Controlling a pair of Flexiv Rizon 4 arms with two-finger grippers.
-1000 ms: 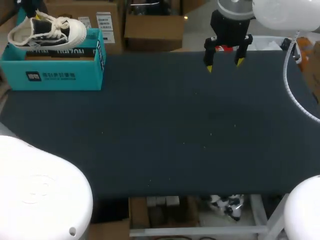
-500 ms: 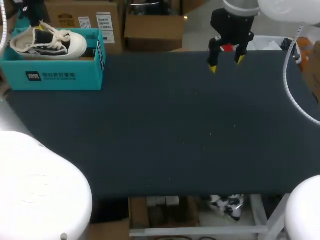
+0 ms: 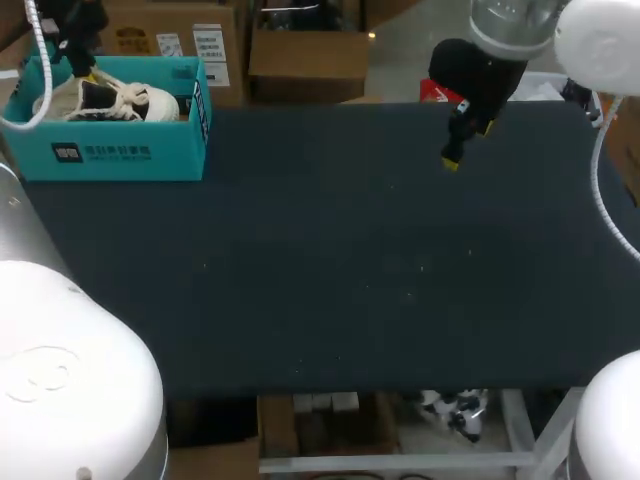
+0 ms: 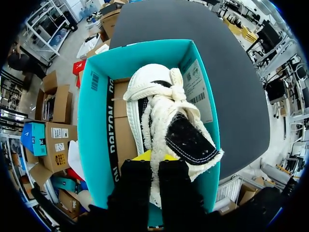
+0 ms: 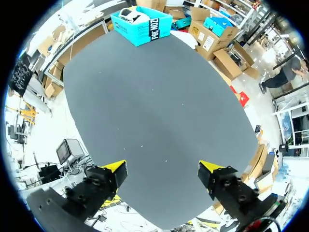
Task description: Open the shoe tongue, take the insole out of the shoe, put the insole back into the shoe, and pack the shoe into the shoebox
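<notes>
Jaws on the left arm (image 3: 72, 22) are closed tight on the edge of the shoe's ankle opening, one black finger on each side of the white rim, with a bit of yellow fingertip (image 4: 150, 156) showing just behind the fabric. This shoe is a white canvas sneaker with white laces and a black tongue (image 4: 189, 141). It sits inside the teal shoebox (image 4: 94, 135), its toe pointing away from the left jaws toward the box's far end wall. Brown cardboard shows along the box floor beside the shoe, and a white printed label lies against the inner wall on the other side. Whether the insole is inside the shoe cannot be made out.

From the head view the shoebox stands open at the far left corner of the dark surface (image 3: 330, 260), its long printed side facing the robot, and the shoe's top shows just above the rim.

Jaws on the right arm (image 3: 500, 40) are spread wide with nothing between them. Their yellow fingertips (image 5: 116, 169) stand well apart over bare surface in the right wrist view. In the head view the right jaws hang above the far right part of the surface, tilted, well apart from the shoebox.
</notes>
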